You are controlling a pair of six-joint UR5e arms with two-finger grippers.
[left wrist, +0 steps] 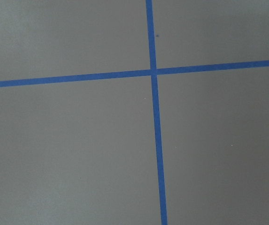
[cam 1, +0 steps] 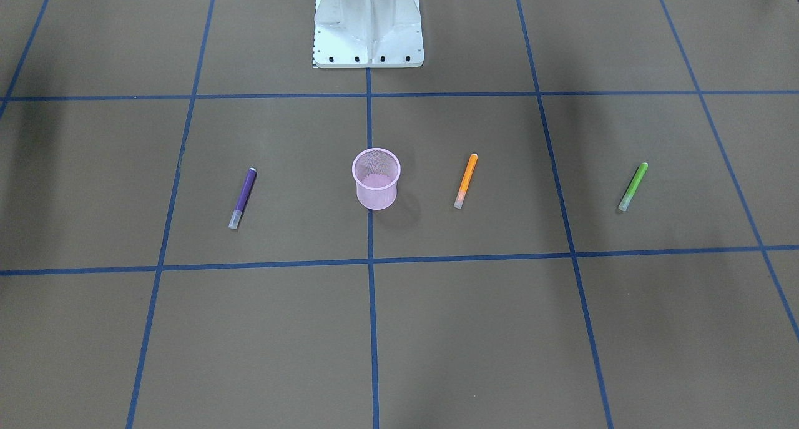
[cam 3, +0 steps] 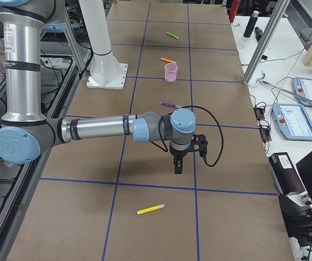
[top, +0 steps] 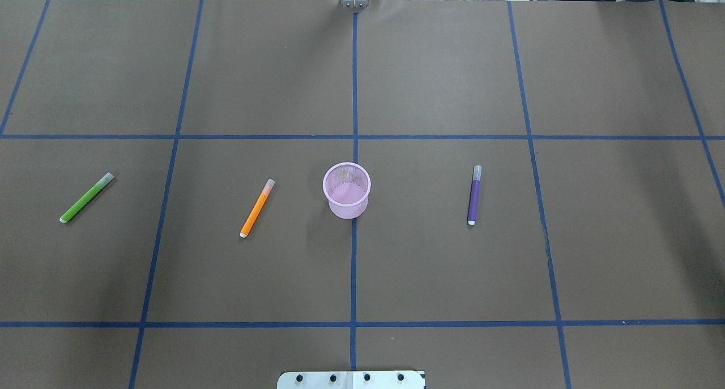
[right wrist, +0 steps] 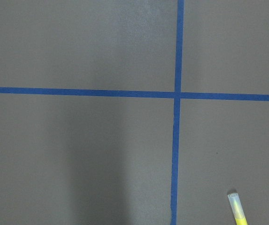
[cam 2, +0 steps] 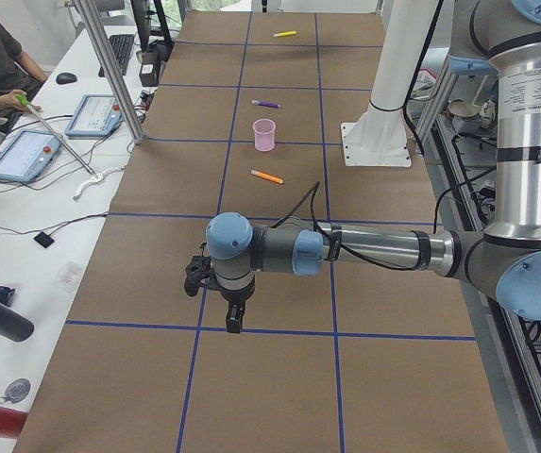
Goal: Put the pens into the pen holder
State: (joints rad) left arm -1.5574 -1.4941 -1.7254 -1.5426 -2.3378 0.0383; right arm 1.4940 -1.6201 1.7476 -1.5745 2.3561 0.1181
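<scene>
Overhead view: the pink pen holder (top: pixel 346 189) stands upright at the centre of the brown counter (top: pixel 453 264), on a blue tape line (top: pixel 354 94). The orange pen (top: pixel 256 208) lies to its left, the green pen (top: pixel 86 197) farther left, and the purple pen (top: pixel 474 195) to its right. All three lie flat, clear of the holder. Side views: the left hand (cam 2: pixel 235 326) and right hand (cam 3: pixel 177 169) point down over the counter, well apart from the holder. Whether their fingers are spread or pressed together cannot be told. A yellow pen (cam 3: pixel 151 209) lies near the right hand.
</scene>
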